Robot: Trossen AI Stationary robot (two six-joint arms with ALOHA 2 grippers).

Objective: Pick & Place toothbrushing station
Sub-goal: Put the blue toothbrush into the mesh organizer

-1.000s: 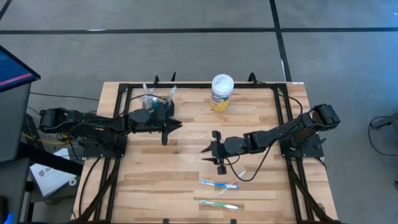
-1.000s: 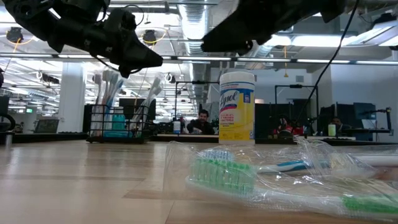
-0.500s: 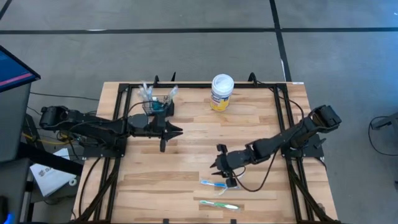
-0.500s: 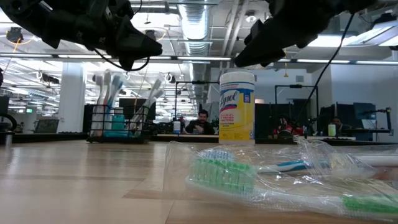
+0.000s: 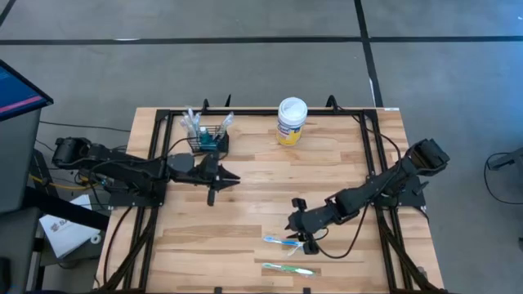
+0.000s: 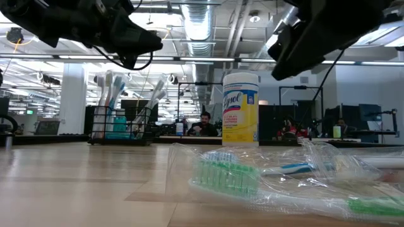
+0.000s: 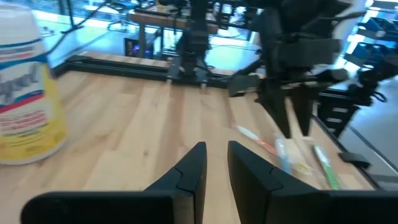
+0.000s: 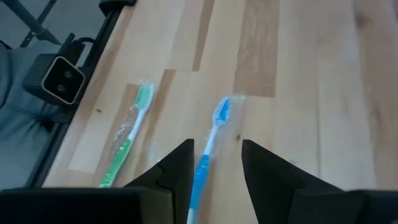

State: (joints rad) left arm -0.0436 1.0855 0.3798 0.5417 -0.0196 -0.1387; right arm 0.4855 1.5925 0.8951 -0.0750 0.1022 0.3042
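Observation:
The toothbrushing station, a small black wire basket, stands on its bottom at the table's far left, with several brushes upright in it. My left gripper hovers just nearer than the basket, pointing toward the table's right, a narrow gap between its empty fingers. My right gripper is open and slants down above a wrapped blue toothbrush lying flat near the front edge. It stays clear of the brush.
A wrapped green toothbrush lies flat nearer the front edge than the blue one. A white-lidded, yellow-labelled tub stands at the far middle. A black frame runs along the table's edges.
My right gripper has gone toward the table's near edge and down toward the blue toothbrush, tipping further downward. My left gripper has swung away from the basket toward the near edge, staying about level.

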